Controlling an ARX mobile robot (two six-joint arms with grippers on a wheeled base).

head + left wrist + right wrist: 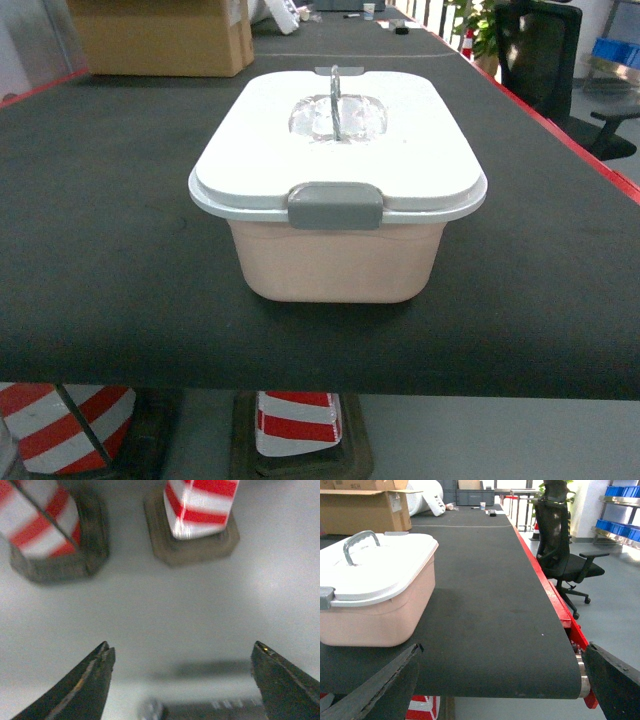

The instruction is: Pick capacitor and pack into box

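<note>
The pale pink box [336,262] sits square in the middle of the counter [110,260], close to the near edge, a smooth plastic tub with rounded corners and gently tapering walls. Its glossy white lid [340,140] is on, overhanging the rim all round, with a grey clip [336,205] snapped down on the near end and a slim grey arched handle [335,98] standing up from a shallow dip in the centre. The counter top is a dark, finely ribbed mat, with a red edge [555,600] running down its right side. At the far left end stands a brown cardboard carton [165,35], flaps open in the right wrist view; no writing on it or on the box can be read. No capacitor can be made out in any view. Off to the right there is a black mesh office chair [565,555], and blue bins [620,527] sit on shelving beyond it. Below the counter, red-and-white striped posts [200,507] stand in chunky dark rubber bases on a smooth grey floor [160,615]. The left hand [182,680] hangs over that floor, its two dark pointed fingers [85,685] spread wide and holding nothing. The right hand [502,680] hovers low at the near edge of the counter, just right of the box, fingers [385,685] also wide apart, touching nothing.
</note>
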